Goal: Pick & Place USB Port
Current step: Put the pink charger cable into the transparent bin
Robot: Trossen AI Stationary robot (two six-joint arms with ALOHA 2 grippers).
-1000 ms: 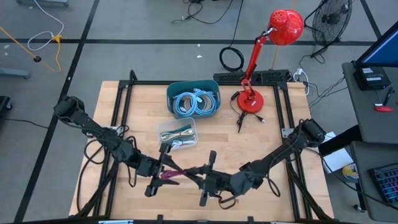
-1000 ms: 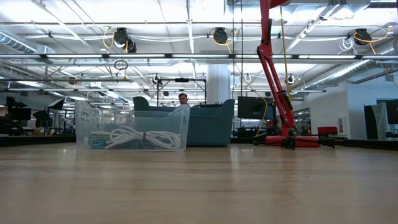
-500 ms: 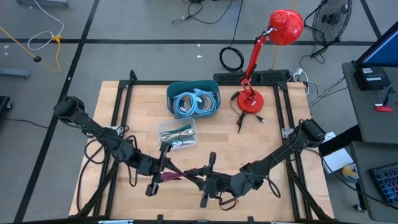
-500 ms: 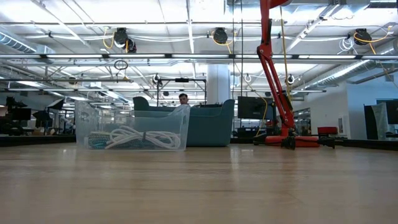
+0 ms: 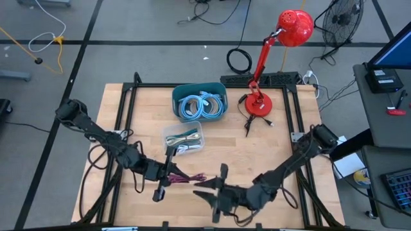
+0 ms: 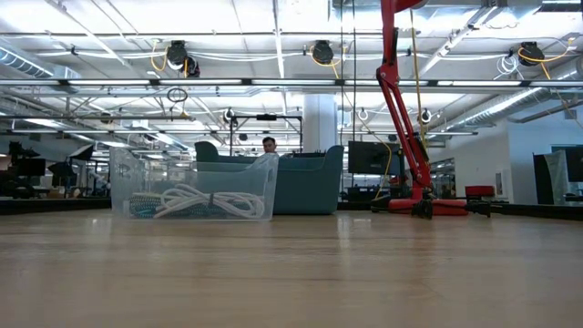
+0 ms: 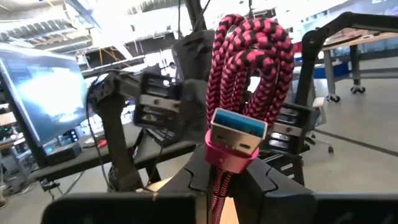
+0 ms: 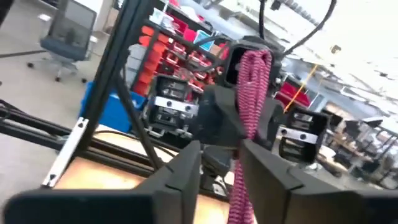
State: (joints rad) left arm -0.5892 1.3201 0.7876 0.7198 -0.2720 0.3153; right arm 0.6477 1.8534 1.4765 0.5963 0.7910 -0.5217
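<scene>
High view: left gripper (image 5: 164, 179) clamped on red-black braided USB cable (image 5: 187, 178), near table (image 5: 289, 141) front edge; right gripper (image 5: 207, 190) just beside, fingers apart.
Left wrist view: cable (image 7: 249, 68) looped, blue USB plug (image 7: 239, 129) between fingers.
Right wrist view: cable (image 8: 250, 99) ahead, ungripped.

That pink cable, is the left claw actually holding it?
Touching. The left wrist view shows the pink cable pinched between the left claw's fingers.
</scene>
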